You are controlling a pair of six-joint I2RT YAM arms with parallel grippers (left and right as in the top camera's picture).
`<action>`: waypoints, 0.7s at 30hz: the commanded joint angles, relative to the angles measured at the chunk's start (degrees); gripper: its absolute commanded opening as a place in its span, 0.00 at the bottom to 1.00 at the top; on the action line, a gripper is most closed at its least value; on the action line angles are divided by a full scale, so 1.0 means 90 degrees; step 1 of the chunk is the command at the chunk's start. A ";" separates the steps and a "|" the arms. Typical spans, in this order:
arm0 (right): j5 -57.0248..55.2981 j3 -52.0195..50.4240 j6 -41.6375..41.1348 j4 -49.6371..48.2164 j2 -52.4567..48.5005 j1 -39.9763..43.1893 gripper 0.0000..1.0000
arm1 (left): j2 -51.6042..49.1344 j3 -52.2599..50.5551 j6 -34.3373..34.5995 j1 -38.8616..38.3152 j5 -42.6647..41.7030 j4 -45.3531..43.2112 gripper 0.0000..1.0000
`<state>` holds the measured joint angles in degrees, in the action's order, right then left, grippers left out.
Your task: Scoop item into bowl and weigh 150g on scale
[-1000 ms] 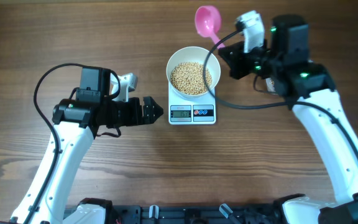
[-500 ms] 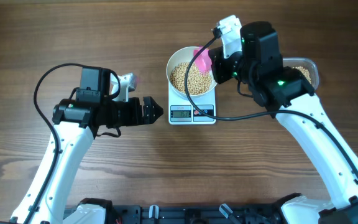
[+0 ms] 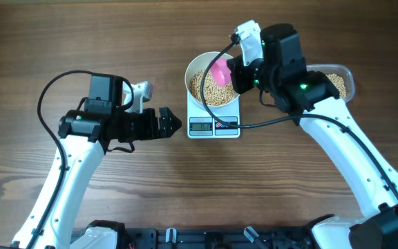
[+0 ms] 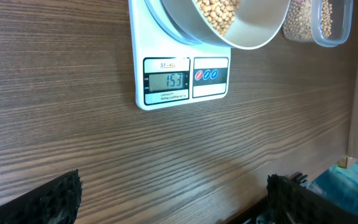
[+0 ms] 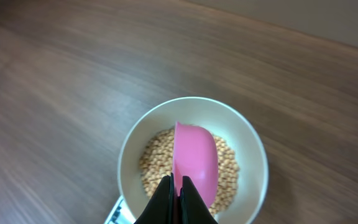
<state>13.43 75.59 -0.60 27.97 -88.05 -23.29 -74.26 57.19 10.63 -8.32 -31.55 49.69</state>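
Right tool (image 5: 178,196), clamped on the pink scoop (image 5: 194,162) at the bowl's (image 5: 132,149) 3 o'clock; spilling more beans (image 5: 157,163) could push the scale (image 4: 179,81) further beyond 153. Left tool (image 3: 171,124) gapes wide.

A brown wood-grain tabletop (image 3: 185,187) is filling the overhead view, its grain running from 9 to 3 o'clock. Soft light is lying evenly across it, and in the right wrist view a plain pale surface (image 5: 328,15) is showing beyond its edge at 1 o'clock.
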 commanded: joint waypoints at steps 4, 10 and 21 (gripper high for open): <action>0.0308 0.0095 -0.0061 -0.0066 -0.0491 -0.0056 0.04 | 0.0010 0.0143 0.0015 -0.0024 -0.0078 -0.0019 1.00; -0.0291 0.0095 0.0687 -0.0454 -0.0755 -0.0056 0.04 | 0.0010 0.0143 0.0015 -0.0022 -0.0078 -0.0019 1.00; -0.0537 0.0090 0.1384 -0.0476 -0.0886 -0.0129 0.04 | 0.0010 0.0143 0.0015 -0.0024 -0.0078 -0.0019 1.00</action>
<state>9.93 75.57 9.15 23.46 -94.56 -23.57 -74.26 57.19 10.66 -8.32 -31.55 49.69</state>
